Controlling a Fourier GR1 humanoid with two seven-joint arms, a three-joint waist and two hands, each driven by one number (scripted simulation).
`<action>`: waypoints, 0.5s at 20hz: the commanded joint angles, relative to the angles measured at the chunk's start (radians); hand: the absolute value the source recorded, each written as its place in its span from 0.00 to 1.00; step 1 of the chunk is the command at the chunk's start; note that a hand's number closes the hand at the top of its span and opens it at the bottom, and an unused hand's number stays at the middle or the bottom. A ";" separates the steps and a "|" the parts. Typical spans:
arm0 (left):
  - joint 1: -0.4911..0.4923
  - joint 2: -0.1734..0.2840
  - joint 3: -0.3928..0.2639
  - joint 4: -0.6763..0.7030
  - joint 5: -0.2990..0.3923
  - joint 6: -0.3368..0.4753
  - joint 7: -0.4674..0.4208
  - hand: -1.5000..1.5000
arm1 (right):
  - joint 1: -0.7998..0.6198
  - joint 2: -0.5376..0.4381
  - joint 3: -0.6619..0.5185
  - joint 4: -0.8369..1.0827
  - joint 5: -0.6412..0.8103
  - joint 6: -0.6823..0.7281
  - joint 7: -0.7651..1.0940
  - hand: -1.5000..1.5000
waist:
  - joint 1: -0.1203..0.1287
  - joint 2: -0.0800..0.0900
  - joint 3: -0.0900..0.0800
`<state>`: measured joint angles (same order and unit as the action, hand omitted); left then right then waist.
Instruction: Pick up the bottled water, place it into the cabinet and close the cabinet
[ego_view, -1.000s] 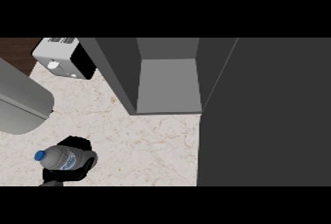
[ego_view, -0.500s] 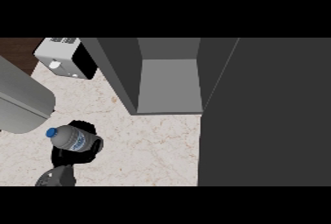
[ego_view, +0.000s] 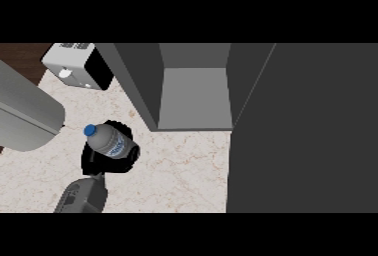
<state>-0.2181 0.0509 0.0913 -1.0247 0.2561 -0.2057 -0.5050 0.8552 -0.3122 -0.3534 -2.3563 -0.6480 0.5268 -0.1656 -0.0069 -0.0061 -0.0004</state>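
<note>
The bottled water is a clear bottle with a blue cap and a pale label, tilted with its cap toward the upper left. My left hand is curled round its lower part, holding it over the marbled counter at the lower left. The grey forearm comes in from the bottom edge. The dark grey cabinet stands open to the upper right of the bottle, its pale inner shelf bare. The bottle is outside it, left of its left wall. My right hand does not show.
The cabinet's open door is a tall dark panel filling the right side. A white and black toaster stands at the back left. A large grey rounded body fills the left edge, close to the bottle's cap.
My left hand has carried the bottle up the view and slightly right, closer to the cabinet. More of the forearm now shows at the bottom.
</note>
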 joint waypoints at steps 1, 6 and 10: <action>0.011 -0.048 -0.131 -0.110 0.008 0.126 0.052 1.00 | 0.014 -0.001 -0.005 -0.170 -0.110 -0.060 0.085 0.00 | 0.002 0.002 0.000; -0.046 -0.050 -0.220 -0.205 0.025 0.302 0.156 1.00 | 0.044 -0.018 -0.065 -0.149 -0.165 -0.018 0.046 0.00 | -0.010 0.000 0.000; -0.131 -0.051 -0.309 -0.188 0.058 0.449 0.164 1.00 | 0.057 0.030 0.018 -0.202 -0.090 -0.032 0.057 0.00 | -0.020 0.004 -0.001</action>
<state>-0.2925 0.0048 -0.1327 -1.1959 0.2872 0.1119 -0.3616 0.8593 -0.3191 -0.3551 -2.3543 -0.6756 0.5307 -0.1718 -0.0189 -0.0039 -0.0012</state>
